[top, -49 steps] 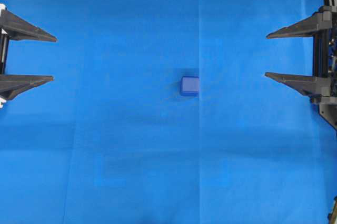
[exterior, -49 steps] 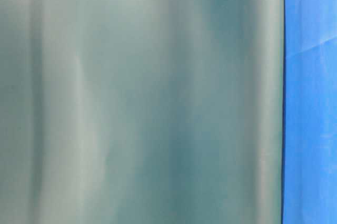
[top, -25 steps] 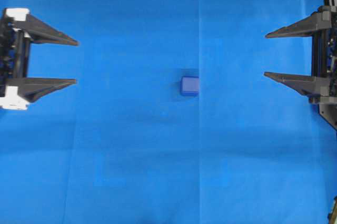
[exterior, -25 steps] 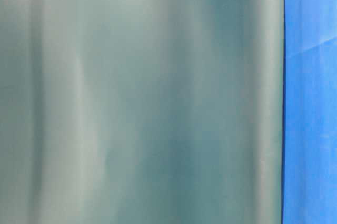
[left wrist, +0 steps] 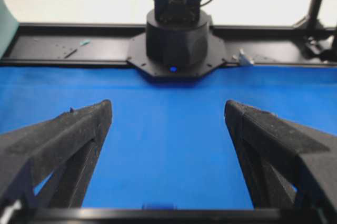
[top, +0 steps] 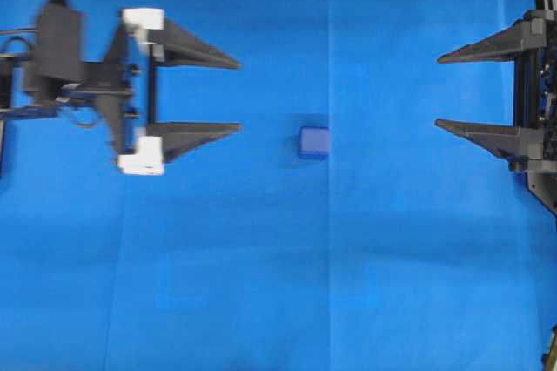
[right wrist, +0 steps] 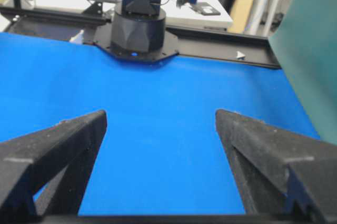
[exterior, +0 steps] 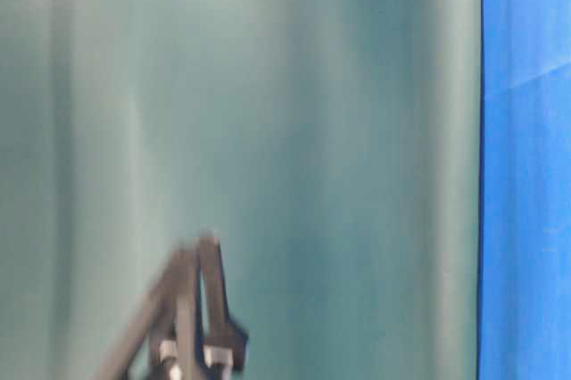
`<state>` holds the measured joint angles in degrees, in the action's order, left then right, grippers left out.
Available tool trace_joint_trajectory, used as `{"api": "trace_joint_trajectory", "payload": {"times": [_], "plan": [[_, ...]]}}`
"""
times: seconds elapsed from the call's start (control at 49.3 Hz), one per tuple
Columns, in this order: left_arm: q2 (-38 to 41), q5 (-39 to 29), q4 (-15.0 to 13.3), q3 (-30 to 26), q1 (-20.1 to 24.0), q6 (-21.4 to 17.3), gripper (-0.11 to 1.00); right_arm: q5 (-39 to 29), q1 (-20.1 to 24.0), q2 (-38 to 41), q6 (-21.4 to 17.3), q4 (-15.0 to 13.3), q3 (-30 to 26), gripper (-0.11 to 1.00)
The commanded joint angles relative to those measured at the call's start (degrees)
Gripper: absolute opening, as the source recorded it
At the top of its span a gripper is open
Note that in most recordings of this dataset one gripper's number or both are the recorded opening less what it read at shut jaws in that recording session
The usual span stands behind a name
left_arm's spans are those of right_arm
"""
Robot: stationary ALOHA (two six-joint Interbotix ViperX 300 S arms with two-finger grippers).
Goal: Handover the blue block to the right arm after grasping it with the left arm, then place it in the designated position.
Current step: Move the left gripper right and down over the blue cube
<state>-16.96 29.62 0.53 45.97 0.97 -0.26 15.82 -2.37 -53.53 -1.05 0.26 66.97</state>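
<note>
The block (top: 314, 142) lies on the blue cloth (top: 261, 284) near the middle of the overhead view, untouched. The left gripper (top: 238, 96) sits at the block's 9 o'clock, well apart from it, its two black fingers (top: 196, 47) spread wide and pointing toward 3 o'clock with nothing between them; the block lies about level with the lower finger. The right gripper (top: 438, 92) is at the block's 3 o'clock, well apart, fingers likewise released and pointing toward 9 o'clock, empty. In the left wrist view only a sliver of the block (left wrist: 158, 206) shows at 6 o'clock between the open fingers (left wrist: 63, 140). The right wrist view shows bare cloth (right wrist: 158, 145) between its spread fingers (right wrist: 58, 145). The table-level view is mostly a blurred teal surface (exterior: 312, 130).
</note>
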Motion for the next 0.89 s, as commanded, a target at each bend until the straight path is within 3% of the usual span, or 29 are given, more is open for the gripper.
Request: {"api": "trace_joint_trajectory", "payload": {"times": [0.0,0.466,0.872], "plan": [[2.99,-0.53,0.09,-5.27,0.09,-0.18,0.91,0.7,-0.09,0.44,-0.09,0.26,-1.23,0.97],[16.7,-7.12,0.18,-22.41,1.32,-0.26,0.91,0.62,-0.09,0.79,-0.09,0.26,-1.05,0.97],[17.14,-14.41,0.26,-24.52,1.58,0.62,0.91,0.7,-0.09,0.88,-0.09,0.26,-1.14,0.97]]}}
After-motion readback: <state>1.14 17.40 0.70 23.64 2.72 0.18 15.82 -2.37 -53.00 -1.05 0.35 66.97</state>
